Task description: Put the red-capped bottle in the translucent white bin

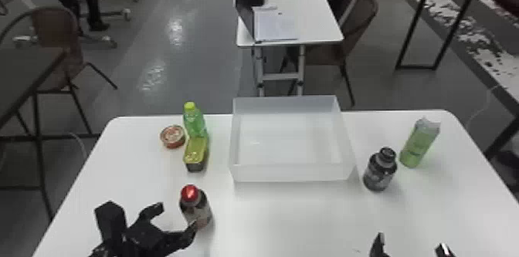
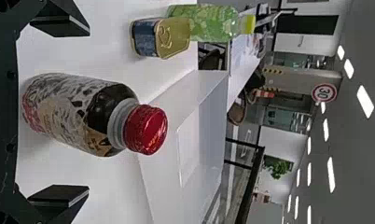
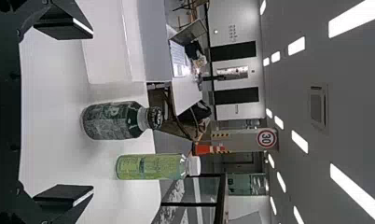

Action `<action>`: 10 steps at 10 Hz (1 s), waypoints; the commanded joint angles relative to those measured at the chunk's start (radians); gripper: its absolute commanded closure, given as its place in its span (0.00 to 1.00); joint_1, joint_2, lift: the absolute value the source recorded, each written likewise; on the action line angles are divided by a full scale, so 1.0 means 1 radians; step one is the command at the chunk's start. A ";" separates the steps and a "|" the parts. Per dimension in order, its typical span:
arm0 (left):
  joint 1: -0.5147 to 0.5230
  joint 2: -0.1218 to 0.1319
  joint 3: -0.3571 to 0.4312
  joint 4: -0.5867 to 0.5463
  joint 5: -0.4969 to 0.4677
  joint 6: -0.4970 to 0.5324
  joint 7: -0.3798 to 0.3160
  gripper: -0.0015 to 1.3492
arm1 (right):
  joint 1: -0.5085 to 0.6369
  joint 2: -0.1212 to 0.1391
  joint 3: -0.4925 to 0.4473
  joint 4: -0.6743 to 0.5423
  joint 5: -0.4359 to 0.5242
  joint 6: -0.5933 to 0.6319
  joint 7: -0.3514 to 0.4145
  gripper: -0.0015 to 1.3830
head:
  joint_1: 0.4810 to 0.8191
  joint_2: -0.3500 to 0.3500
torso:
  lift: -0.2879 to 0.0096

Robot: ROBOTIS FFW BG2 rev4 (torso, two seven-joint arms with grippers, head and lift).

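Observation:
The red-capped bottle (image 1: pixel 197 206) stands upright on the table, in front of the bin's left side. My left gripper (image 1: pixel 174 219) is open just left of it, one finger at the bottle's near side. In the left wrist view the red-capped bottle (image 2: pixel 83 114) lies between the open fingers of my left gripper (image 2: pixel 59 112), touching neither. The translucent white bin (image 1: pixel 291 173) sits at the table's far middle with nothing in it. My right gripper (image 1: pixel 411 250) is parked open at the front right; in the right wrist view, my right gripper (image 3: pixel 64 112) has nothing between its fingers.
Behind the red-capped bottle are a yellow-lidded tin (image 1: pixel 195 152), a green bottle (image 1: pixel 195 121) and a round can (image 1: pixel 172 136). Right of the bin stand a dark bottle (image 1: pixel 380 171) and a pale green bottle (image 1: pixel 419 142).

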 commanded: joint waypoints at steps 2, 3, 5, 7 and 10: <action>-0.088 0.011 -0.011 0.078 -0.075 0.037 -0.033 0.08 | -0.010 0.001 0.002 0.006 -0.001 0.000 0.006 0.09 | 0.63 0.58 | 0.92; -0.114 0.020 -0.020 0.122 -0.066 0.052 -0.044 0.09 | -0.010 0.001 0.002 0.008 -0.003 0.000 0.006 0.09 | 0.63 0.57 | 0.92; -0.145 0.039 -0.040 0.162 -0.082 0.037 -0.059 0.23 | -0.013 0.001 0.002 0.009 -0.003 0.000 0.007 0.09 | 0.63 0.56 | 0.92; -0.169 0.045 -0.037 0.202 -0.089 0.009 -0.065 0.51 | -0.015 0.001 0.002 0.011 -0.004 0.000 0.009 0.09 | 0.63 0.56 | 0.92; -0.177 0.046 -0.034 0.208 -0.069 -0.008 -0.067 0.54 | -0.016 0.001 0.002 0.014 -0.007 0.000 0.012 0.09 | 0.63 0.57 | 0.92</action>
